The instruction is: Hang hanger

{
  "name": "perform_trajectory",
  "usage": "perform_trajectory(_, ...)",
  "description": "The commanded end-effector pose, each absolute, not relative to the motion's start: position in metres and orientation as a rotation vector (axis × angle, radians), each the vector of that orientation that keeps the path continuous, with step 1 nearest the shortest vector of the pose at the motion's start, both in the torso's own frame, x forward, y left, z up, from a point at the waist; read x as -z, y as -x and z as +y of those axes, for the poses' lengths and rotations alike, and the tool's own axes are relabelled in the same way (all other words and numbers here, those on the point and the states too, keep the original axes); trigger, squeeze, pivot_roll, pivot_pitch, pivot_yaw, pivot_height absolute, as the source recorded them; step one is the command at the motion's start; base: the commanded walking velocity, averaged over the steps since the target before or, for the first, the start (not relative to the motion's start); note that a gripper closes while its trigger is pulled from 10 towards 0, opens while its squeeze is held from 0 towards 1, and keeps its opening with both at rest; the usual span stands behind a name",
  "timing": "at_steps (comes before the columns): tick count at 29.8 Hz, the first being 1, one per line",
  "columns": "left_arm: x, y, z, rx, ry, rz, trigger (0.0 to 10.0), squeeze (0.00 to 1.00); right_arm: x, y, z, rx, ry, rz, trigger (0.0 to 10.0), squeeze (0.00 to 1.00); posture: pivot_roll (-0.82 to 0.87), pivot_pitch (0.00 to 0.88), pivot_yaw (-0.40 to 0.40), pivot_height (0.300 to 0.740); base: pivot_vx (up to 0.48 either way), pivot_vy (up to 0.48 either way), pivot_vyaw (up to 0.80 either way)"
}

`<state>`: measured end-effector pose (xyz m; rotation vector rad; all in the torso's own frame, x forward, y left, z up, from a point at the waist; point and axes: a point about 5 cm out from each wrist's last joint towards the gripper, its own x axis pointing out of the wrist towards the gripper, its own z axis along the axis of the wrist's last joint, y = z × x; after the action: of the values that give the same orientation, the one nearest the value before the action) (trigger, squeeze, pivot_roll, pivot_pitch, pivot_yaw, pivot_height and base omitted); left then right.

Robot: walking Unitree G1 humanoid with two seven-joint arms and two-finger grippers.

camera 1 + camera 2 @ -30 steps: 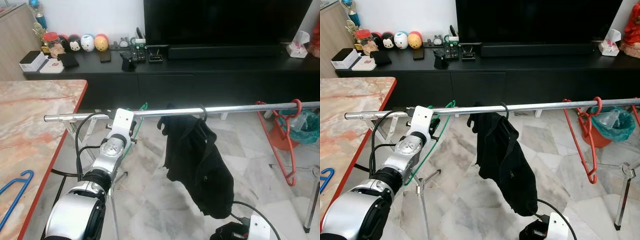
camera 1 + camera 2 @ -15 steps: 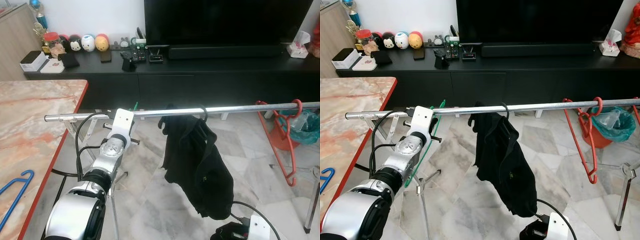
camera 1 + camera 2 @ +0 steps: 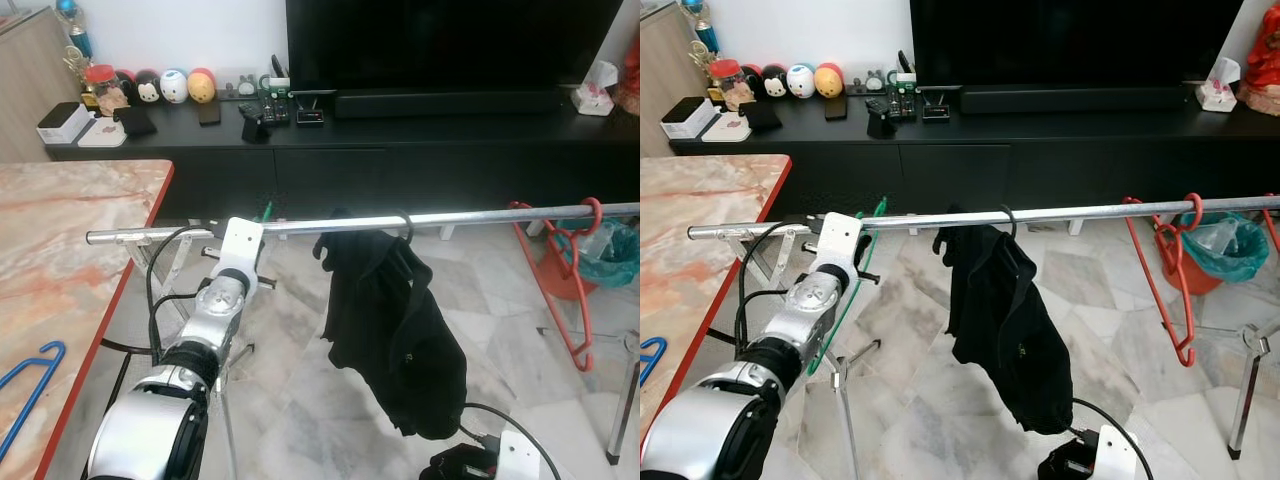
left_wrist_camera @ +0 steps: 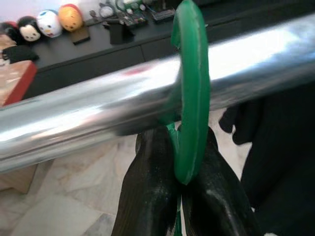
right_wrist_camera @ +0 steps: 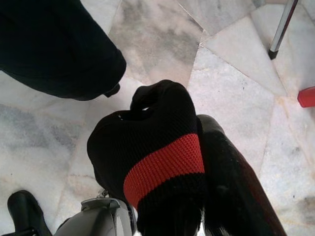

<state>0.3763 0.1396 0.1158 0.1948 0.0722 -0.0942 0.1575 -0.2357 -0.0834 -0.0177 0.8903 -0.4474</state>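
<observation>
The left gripper (image 4: 179,191) is raised to the rail (image 3: 420,219), its two black fingers (image 4: 147,196) pressed together on the green hanger (image 4: 193,88) just under its hook. That hook curls over the top of the rail, touching it, near the rail's left end; the rest of the hanger hangs down beside the left arm. Farther right on the rail a black garment (image 3: 395,330) hangs from its own hook, and a red hanger (image 3: 560,290) hangs near the right end. The right gripper (image 5: 197,196) is low above the marble floor (image 5: 236,64), a black sock with a red band (image 5: 157,157) over one finger; whether it is open I cannot tell. A blue hanger (image 3: 28,372) lies on the counter (image 3: 70,240) at left.
</observation>
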Motion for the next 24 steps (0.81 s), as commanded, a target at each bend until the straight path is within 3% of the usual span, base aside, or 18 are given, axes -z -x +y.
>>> perform_trajectory(1, -0.120, -0.374, 0.149, 0.079, -0.178, 0.023, 4.2, 0.00, 0.084, -0.157, -0.236, 0.440, 0.027, 0.890, 10.0, 0.00, 0.01, 0.000, 0.009, 0.740, 0.000, 0.000, 0.00)
perform_trajectory(2, -0.120, -0.373, 0.151, 0.081, -0.173, 0.006, 7.5, 0.00, 0.084, -0.157, -0.236, 0.440, 0.027, 0.890, 10.0, 0.00, 0.01, 0.000, 0.009, 0.740, 0.000, 0.000, 0.00)
perform_trajectory(3, -0.119, -0.369, 0.154, 0.082, -0.170, -0.014, 9.0, 0.00, 0.084, -0.157, -0.236, 0.437, 0.029, 0.890, 10.0, 0.00, 0.01, 0.000, 0.009, 0.740, 0.000, 0.000, 0.00)
perform_trajectory(4, -0.119, -0.369, 0.154, 0.082, -0.170, -0.014, 9.0, 0.00, 0.084, -0.157, -0.236, 0.437, 0.029, 0.890, 10.0, 0.00, 0.01, 0.000, 0.009, 0.740, 0.000, 0.000, 0.00)
perform_trajectory(5, -0.118, -0.367, 0.157, 0.087, -0.162, -0.027, 10.0, 0.00, 0.084, -0.157, -0.236, 0.436, 0.031, 0.890, 10.0, 0.00, 0.01, 0.002, 0.008, 0.740, 0.000, 0.000, 0.00)
perform_trajectory(14, -0.101, -0.337, 0.174, 0.167, -0.171, -0.073, 10.0, 0.00, 0.083, -0.157, -0.236, 0.427, 0.038, 0.888, 10.0, 0.00, 0.01, 0.018, 0.010, 0.740, 0.000, 0.000, 0.00)
perform_trajectory(24, -0.053, -0.300, 0.202, 0.130, -0.197, 0.074, 10.0, 0.00, 0.083, -0.157, -0.235, 0.420, 0.047, 0.889, 10.0, 0.00, 0.01, 0.020, 0.019, 0.740, 0.000, 0.000, 0.00)
